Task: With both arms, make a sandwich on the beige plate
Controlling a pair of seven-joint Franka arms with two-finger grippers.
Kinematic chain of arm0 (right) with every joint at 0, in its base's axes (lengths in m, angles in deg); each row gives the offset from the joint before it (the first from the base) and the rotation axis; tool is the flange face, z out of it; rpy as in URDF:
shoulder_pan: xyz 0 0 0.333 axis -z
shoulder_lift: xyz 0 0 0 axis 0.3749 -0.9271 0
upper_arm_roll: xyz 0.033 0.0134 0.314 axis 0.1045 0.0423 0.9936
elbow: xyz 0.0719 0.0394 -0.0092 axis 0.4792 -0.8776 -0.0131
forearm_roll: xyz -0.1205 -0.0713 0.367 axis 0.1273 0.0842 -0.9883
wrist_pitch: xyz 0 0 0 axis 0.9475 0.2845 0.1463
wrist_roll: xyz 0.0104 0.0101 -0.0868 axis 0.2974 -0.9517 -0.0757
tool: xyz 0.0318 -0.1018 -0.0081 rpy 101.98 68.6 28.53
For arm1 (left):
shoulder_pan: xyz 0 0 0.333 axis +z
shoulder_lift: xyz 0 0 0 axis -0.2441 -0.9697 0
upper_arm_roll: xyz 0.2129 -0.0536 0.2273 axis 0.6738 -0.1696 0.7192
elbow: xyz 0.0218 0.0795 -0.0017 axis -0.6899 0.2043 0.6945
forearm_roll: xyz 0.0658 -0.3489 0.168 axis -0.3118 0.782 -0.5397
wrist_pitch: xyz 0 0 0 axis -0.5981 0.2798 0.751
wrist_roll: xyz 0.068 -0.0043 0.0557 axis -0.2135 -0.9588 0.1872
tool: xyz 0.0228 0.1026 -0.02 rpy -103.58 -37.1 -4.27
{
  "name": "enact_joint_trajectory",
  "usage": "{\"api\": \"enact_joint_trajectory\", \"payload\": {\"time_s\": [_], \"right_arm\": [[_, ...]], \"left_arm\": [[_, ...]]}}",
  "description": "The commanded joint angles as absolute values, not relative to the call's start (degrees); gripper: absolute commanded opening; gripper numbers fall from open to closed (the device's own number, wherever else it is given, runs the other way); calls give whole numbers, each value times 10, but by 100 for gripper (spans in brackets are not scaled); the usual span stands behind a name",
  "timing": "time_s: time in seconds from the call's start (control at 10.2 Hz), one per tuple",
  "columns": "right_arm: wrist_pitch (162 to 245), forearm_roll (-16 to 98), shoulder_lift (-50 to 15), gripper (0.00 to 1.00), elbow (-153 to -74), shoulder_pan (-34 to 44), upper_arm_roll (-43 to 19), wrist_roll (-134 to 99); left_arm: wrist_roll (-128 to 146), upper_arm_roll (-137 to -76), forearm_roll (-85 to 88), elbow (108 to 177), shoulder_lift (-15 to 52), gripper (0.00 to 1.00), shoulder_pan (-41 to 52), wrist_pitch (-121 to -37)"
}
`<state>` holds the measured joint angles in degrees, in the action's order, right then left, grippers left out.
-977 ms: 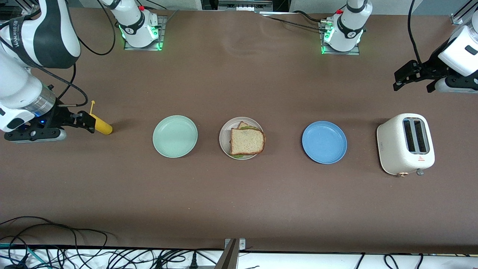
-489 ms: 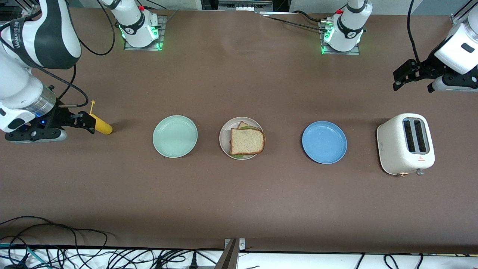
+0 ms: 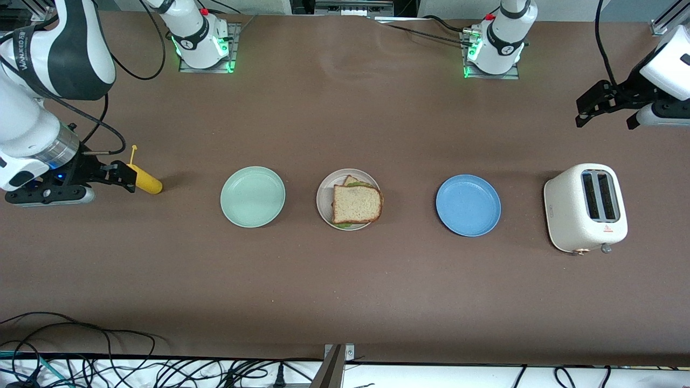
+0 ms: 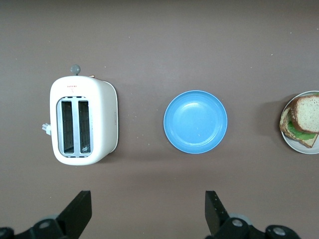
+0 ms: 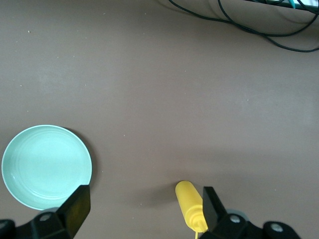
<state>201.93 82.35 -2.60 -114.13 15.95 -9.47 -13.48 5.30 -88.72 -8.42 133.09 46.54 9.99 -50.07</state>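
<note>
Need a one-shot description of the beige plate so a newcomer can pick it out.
Three round plates sit in a row across the middle of the brown table, between a yellow bottle and a white toaster. The beige plate is the middle one, between the mint-green plate and the blue plate. It alone holds food: the sandwich.

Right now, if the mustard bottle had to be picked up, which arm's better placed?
Right. The right gripper hangs open just beside the yellow bottle; the left gripper is open above the table near the toaster.
</note>
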Motion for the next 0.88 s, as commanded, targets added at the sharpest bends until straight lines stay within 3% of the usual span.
{"api": "enact_joint_trajectory", "payload": {"time_s": [0.0,0.78], "right_arm": [[2027,832,-13,100,-1156,167,-89,-145],[2027,832,-13,100,-1156,167,-89,-145]], "left_arm": [[53,-893,-90,1315,465,100,104,-476],[53,-893,-90,1315,466,100,98,-459]]}}
